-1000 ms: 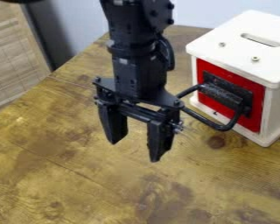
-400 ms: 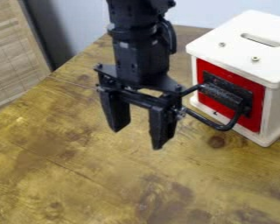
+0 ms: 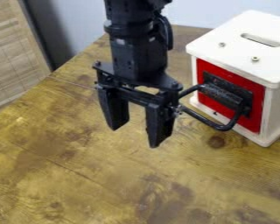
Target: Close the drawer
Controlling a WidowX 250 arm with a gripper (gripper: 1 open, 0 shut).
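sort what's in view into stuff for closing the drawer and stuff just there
For the job:
- red-fronted drawer with its black loop handle
- white box housing it
- gripper

Just there:
- wooden tabletop
- slatted panel at the left

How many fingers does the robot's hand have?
I can see 2 fingers on the hand: one on the picture's left, one on its right, nearer the red drawer. Neither is hidden.
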